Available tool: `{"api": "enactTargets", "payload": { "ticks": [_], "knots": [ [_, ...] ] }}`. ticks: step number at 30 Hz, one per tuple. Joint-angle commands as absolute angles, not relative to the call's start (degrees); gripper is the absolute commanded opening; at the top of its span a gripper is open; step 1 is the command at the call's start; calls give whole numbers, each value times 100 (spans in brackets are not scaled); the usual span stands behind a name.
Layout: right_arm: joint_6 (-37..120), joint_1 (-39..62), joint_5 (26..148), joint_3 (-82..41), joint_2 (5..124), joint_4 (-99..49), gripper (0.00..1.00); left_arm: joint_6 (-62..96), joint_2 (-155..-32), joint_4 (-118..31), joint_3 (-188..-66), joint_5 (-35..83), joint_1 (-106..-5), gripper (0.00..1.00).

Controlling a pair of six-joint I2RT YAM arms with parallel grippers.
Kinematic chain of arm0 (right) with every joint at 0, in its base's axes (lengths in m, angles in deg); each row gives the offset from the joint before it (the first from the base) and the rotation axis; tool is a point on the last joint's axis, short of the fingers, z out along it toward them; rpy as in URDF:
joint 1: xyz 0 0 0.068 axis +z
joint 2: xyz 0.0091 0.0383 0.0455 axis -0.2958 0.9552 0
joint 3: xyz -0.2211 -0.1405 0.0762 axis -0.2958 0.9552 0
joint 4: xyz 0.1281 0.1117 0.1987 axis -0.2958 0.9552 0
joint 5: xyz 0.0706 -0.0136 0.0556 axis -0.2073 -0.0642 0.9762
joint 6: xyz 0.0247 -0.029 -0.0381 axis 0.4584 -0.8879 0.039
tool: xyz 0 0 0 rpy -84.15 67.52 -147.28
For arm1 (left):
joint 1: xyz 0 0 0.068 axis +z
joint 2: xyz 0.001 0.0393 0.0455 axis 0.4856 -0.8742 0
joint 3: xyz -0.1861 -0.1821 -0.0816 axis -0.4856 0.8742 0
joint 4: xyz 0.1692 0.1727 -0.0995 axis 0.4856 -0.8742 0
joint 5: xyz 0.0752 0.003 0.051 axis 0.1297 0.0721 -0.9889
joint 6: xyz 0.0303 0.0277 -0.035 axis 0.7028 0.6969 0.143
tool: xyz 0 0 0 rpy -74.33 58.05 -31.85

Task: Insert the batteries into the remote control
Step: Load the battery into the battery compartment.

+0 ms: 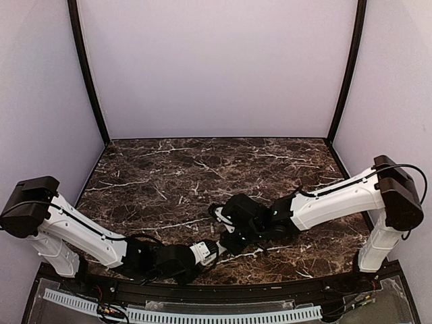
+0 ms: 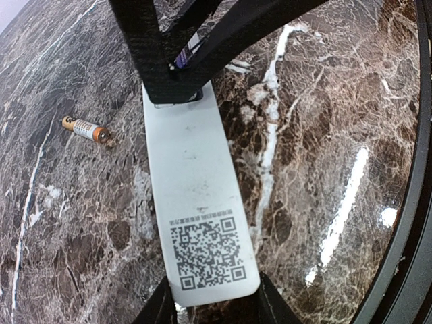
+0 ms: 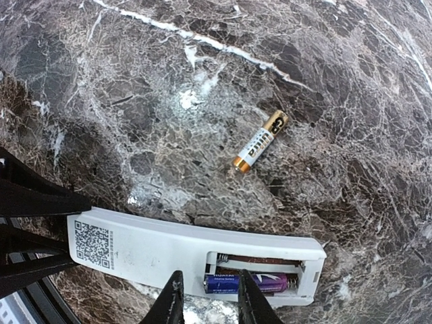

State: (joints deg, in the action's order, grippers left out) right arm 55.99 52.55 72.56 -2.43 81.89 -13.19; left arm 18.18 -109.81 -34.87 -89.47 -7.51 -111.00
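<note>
Currently left gripper clamps remote control, right gripper jaws narrowly parted, empty, over seated battery; risk: fingertip snags it on lifting, popping it loose.

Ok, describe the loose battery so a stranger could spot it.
On the dark marble table, find the white remote with its back open. Nearby on the stone lies the loose battery: gold-ended with a pale label, unlike the purple battery inside the remote.
</note>
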Motion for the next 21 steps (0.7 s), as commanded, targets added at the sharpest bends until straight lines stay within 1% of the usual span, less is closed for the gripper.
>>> {"api": "enactTargets", "payload": {
  "ticks": [1,7,15,21],
  "knots": [
    [5597,5305,7283,-75,8194,-1346,25,1845,-11163,-3955,-8892,-567,-11088,9],
    [5586,5306,7257,-81,8321,-1384,25,1856,-11165,-3955,-8892,-560,-11088,9],
    [5546,5304,7183,-142,8382,-1367,20,1839,-11161,-3964,-8882,-544,-11088,9],
    [5546,5303,7243,-142,8406,-1360,21,1852,-11187,-3970,-8895,-529,-11088,9]
  ]
}}
